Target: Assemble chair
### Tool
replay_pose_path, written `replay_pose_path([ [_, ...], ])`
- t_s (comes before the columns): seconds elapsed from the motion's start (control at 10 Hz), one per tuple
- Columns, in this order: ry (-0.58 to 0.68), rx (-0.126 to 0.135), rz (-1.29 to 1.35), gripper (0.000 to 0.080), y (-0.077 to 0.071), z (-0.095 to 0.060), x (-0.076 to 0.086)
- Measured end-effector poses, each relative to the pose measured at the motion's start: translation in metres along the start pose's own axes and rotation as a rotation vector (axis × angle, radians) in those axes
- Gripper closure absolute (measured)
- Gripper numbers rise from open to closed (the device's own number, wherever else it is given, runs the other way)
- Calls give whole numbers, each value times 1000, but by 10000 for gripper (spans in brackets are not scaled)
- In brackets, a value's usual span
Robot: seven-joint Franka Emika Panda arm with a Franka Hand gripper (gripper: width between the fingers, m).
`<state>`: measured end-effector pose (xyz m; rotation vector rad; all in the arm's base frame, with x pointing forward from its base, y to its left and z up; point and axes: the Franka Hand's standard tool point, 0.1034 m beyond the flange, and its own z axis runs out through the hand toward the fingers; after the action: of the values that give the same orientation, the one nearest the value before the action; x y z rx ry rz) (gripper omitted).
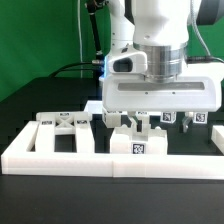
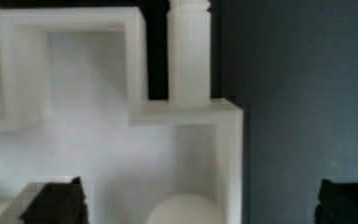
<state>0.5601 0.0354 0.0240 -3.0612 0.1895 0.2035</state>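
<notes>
**Chair assembly, early stage.** The end effector point(image 1: 148, 120) is hovering low over the counter point(image 1: 30, 112) with its jaws standing wide and gripping nothing. In the wrist view the two dark fingertips point(image 2: 51, 203) are flanking a white frame piece point(image 2: 194, 115) without touching it.

The chair point(image 1: 136, 146) is lying in loose pieces:
- a ladder-like frame point(image 1: 62, 135) is resting well off to the exterior view's left of the end effector
- a tagged blocky seat point(image 1: 136, 148) is sitting just below and in front of it
- another tagged piece point(image 1: 200, 120) is showing close beside it toward the exterior view's right

All are lying behind the border rail point(image 1: 110, 162).

As far as can be judged, nothing is looking finished — seat, frames and legs are all waiting to be picked up, aligned and fitted. The step in hand is probably a first grasp.
</notes>
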Motion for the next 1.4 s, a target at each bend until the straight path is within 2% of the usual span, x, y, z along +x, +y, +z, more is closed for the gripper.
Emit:
replay_pose_path([
  [0.2, -6, -1, -15, 149, 2, 11, 1],
  [0.3, -6, -1, -16, 179, 2, 11, 2],
  [0.4, -6, -1, -16, 314, 2, 11, 2],
  [0.5, -6, -1, -16, 314, 2, 11, 1],
  [0.6, -6, -1, -16, 454, 2, 11, 1],
  [0.7, -6, -1, -16, 454, 2, 11, 1],
  [0.8, -6, -1, -16, 655, 2, 11, 1],
  [0.9, -6, -1, -16, 751, 2, 11, 1],
  [1.4, -5, -1, -16, 765, 2, 11, 2],
])
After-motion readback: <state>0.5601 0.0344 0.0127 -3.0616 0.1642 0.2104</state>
